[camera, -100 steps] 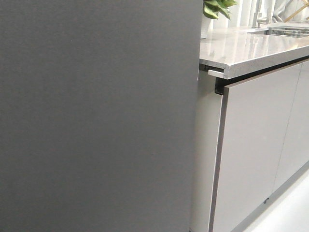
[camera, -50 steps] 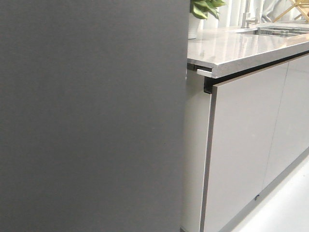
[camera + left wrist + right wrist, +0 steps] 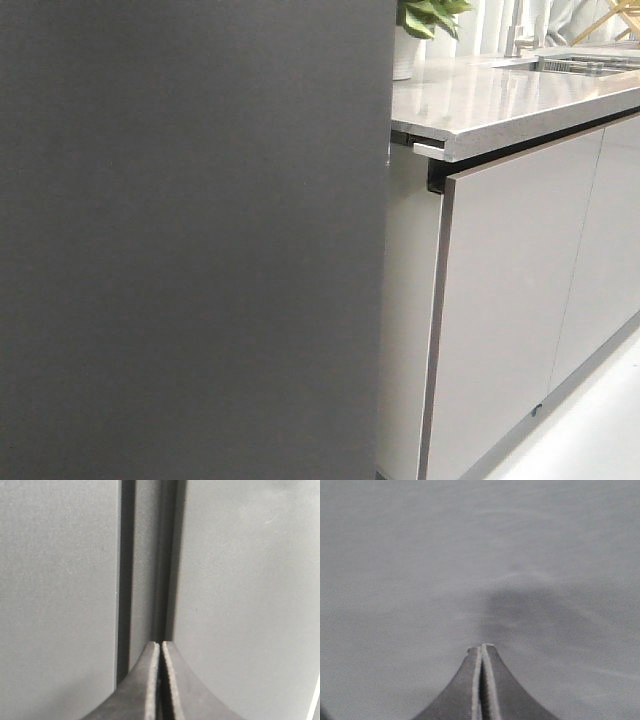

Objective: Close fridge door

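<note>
The fridge door (image 3: 190, 240) fills the front view as a flat dark grey panel, its edge lying just beside the pale cabinet (image 3: 520, 300) that sits under the counter (image 3: 500, 95); no inner lining shows, so the door looks shut or nearly so. Beyond the door's edge a plant (image 3: 425, 15) stands on the counter, with a sink (image 3: 590, 65) further along. The left gripper (image 3: 160, 645) has its fingers pressed together, the tips right at the dark seam between two grey panels, likely so the closed tips work as one blunt pusher. The right gripper (image 3: 481, 647) is likewise pinched closed on nothing, its tips close to a plain grey face where its shadow falls; whether it touches I cannot tell.
</note>
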You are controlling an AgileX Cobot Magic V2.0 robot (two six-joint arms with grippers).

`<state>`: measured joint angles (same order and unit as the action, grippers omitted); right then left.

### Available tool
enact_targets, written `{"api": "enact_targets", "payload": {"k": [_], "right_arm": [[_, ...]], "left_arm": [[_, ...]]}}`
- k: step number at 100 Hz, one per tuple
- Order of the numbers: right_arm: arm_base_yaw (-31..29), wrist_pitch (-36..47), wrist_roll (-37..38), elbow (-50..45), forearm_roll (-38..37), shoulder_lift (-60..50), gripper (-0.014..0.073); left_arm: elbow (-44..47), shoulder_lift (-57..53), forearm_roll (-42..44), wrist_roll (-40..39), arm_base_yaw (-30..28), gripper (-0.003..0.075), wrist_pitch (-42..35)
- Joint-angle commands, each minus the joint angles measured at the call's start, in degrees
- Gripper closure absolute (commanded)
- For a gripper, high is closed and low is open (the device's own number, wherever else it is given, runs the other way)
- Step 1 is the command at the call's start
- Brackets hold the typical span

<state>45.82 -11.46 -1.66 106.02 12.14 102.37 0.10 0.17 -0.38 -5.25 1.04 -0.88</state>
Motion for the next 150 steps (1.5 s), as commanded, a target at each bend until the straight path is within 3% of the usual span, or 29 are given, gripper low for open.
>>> {"api": "enact_targets", "payload": {"k": [1, 44, 76, 125, 150], "right_arm": [[-1.14, 4.96, -0.59, 1.86, -1.02, -3.06, 0.067], [-5.12, 4.47, -0.59, -1.65, -6.05, -8.01, 0.067], [-10.8, 14.62, -0.59, -22.05, -6.05, -20.4, 0.067], [-24.24, 15.78, -0.59, -45.51, -6.37, -43.89, 0.067], [-35.84, 16.2, 3.5, -61.42, -6.37, -58.86, 0.067]], "left_arm": [[1.6, 1.09, -0.09, -0.2, 0.27, 0.0741, -4.4], [1.6, 1.09, -0.09, -0.2, 0.27, 0.0741, -4.4], [1.6, 1.09, -0.09, -0.2, 0.27, 0.0741, -4.4], [1.6, 1.09, -0.09, -0.2, 0.27, 0.0741, -4.4], [1.6, 1.09, -0.09, -0.2, 0.27, 0.0741, -4.4]]}}
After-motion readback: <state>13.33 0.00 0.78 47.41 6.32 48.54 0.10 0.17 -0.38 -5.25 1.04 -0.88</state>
